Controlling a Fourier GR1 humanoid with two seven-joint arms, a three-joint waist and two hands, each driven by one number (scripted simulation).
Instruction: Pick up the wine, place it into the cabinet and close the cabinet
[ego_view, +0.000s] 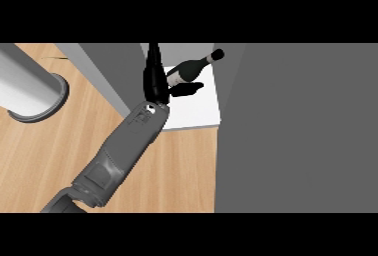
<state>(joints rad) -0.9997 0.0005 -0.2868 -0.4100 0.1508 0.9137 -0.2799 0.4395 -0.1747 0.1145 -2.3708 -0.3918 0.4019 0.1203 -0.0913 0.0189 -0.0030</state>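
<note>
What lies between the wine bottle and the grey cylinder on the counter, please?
In the head view: the robot hand, the cabinet's grey panel and bare wooden counter.

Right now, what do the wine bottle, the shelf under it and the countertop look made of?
Wine bottle: dark, probably glass, with a pale label band. Shelf: flat white board, matte, maybe painted or laminate. Countertop: light wood or wood-look, streaky grain, dull finish.

Illumination is even and moderately bright: the white cabinet shelf (198, 112) reads brightest, greying toward its rear, the wooden counter (177, 170) is uniformly lit, and the grey panel (303, 130) shows flat shading.
</note>
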